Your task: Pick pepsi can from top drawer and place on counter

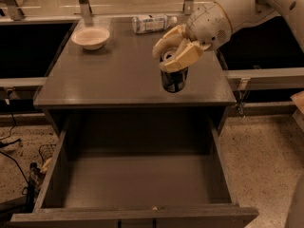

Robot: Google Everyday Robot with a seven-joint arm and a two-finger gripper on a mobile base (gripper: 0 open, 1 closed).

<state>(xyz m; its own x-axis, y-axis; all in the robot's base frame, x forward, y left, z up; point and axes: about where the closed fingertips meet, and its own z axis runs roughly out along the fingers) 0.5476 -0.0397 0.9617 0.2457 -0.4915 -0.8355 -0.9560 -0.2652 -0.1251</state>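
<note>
High front camera looks down on top drawer point(133, 182) and counter point(114, 75), pincer point(172, 57) clasping pepsi can point(174, 80) above it.

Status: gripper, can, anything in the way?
Gripper shut on can, over counter, front right. Can out of drawer; contact with counter unclear. Bowl and bottle at rear, apart from can.

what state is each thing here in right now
pepsi can: upright, held by its top
gripper: jaws shut on the pepsi can, over the front right of the counter
top drawer: pulled open
bowl: upright, back left of the counter
bottle: lying on its side, back of the counter
</note>
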